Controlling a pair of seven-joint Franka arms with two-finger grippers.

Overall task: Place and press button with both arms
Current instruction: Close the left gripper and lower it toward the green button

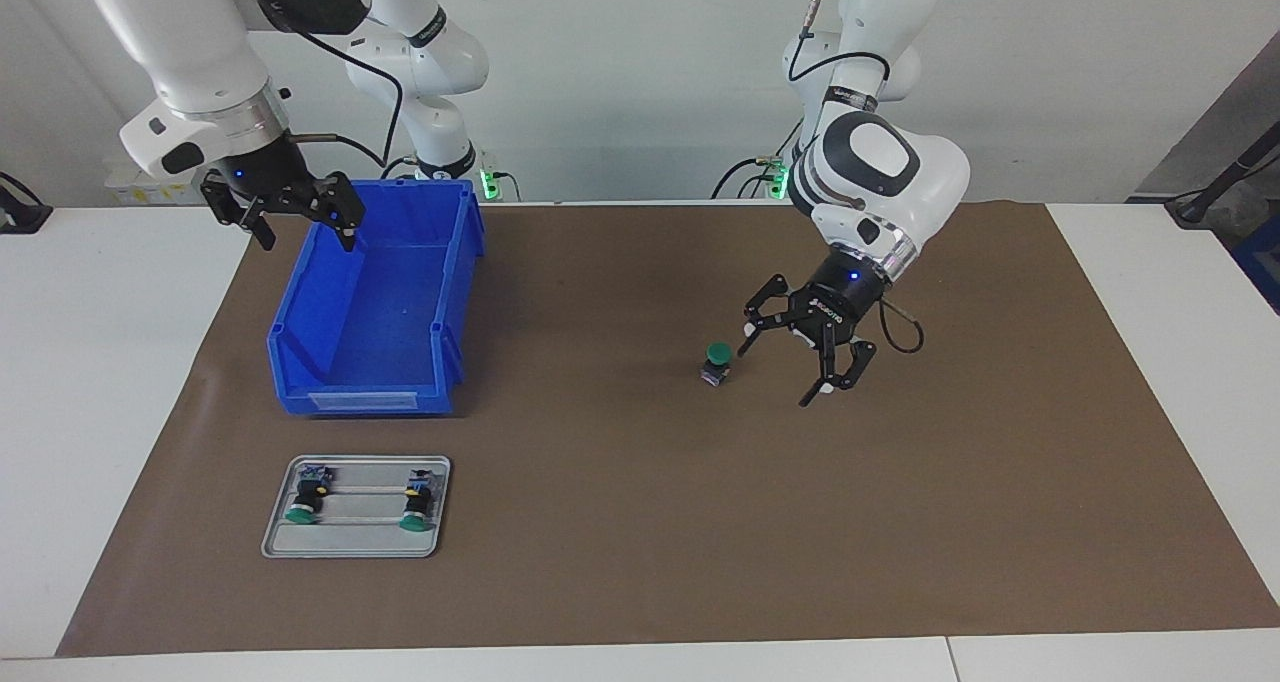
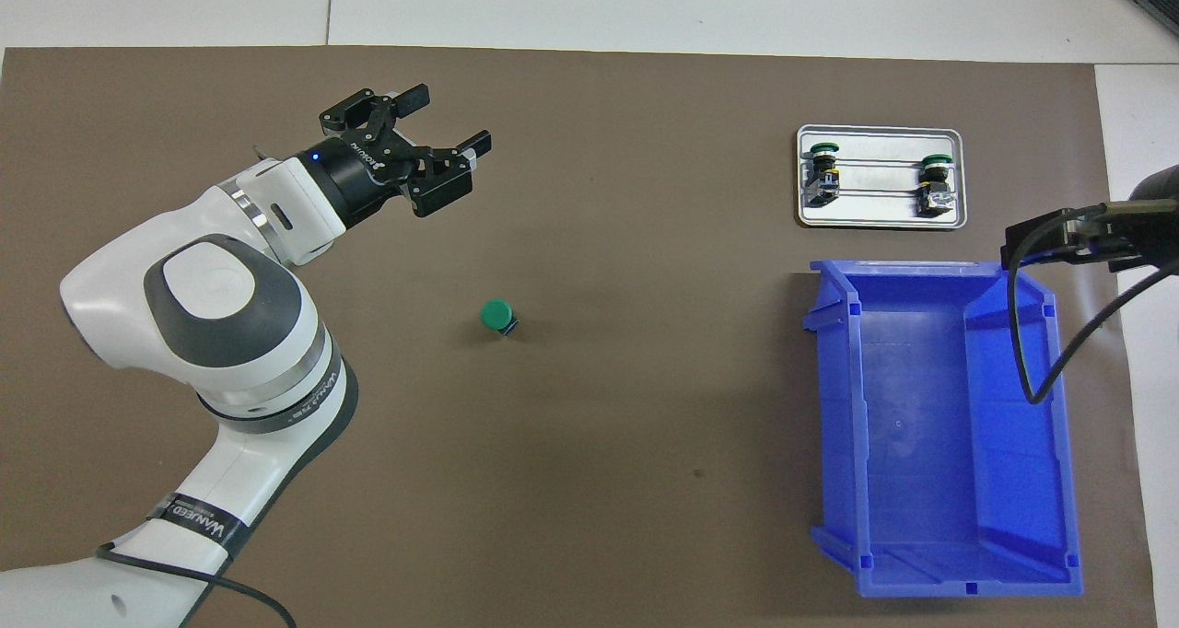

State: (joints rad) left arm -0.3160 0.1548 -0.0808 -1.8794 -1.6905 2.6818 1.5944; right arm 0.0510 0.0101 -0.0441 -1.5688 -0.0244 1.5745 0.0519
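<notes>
One green-capped button stands upright on the brown mat, around the middle of the table. My left gripper hangs high over the mat, toward the left arm's end. Its fingers are spread open with nothing between them, and they are well away from the button. My right gripper waits open and empty in the air, over the outer wall of the blue bin.
The blue bin holds nothing. A small grey tray lies farther from the robots than the bin, with two identical buttons lying on their sides in it. White tabletop borders the mat.
</notes>
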